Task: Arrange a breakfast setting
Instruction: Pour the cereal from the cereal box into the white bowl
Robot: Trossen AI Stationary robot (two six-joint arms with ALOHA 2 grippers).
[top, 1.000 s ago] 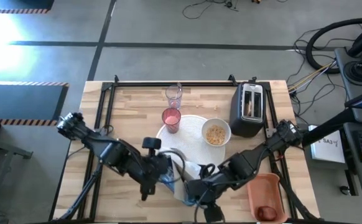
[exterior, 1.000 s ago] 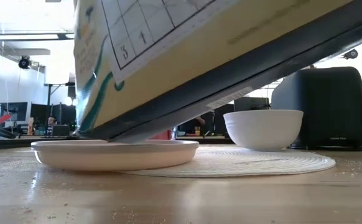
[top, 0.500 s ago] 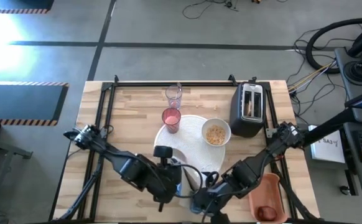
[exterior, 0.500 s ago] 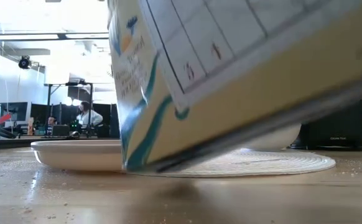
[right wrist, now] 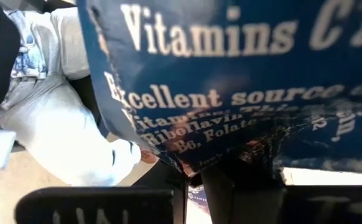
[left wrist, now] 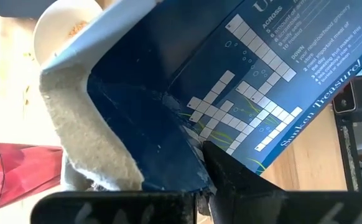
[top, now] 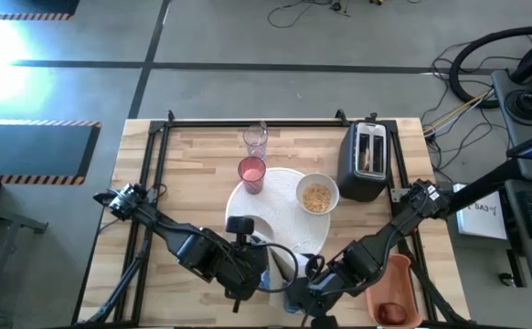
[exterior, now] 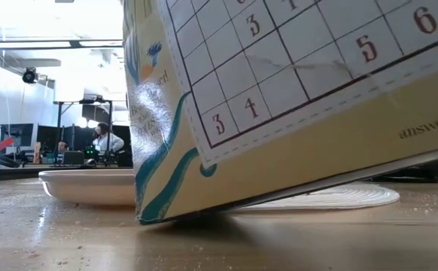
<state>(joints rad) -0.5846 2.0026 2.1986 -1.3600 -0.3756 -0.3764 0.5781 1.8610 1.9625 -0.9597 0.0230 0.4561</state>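
Both grippers were clamped on a blue cereal box [top: 278, 274] at the table's near edge: left gripper [top: 259, 274] on one side, right gripper [top: 301, 285] on the other. Box stood tilted, one lower corner on the wood just before the pale plate [exterior: 83, 184]. Step judged: setting the box down. Next calls for levelling, then release. Bowl [top: 317, 195] of cereal, pink tumbler [top: 251, 175], glass [top: 255, 139] sat beyond; toaster [top: 364, 161] clear; plate crowded the landing spot

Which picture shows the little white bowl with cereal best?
The high view: the small white bowl sits in plain sight with cereal inside, beside the black two-slot toaster. The left wrist view catches only part of it; the blue cereal box hides it elsewhere.
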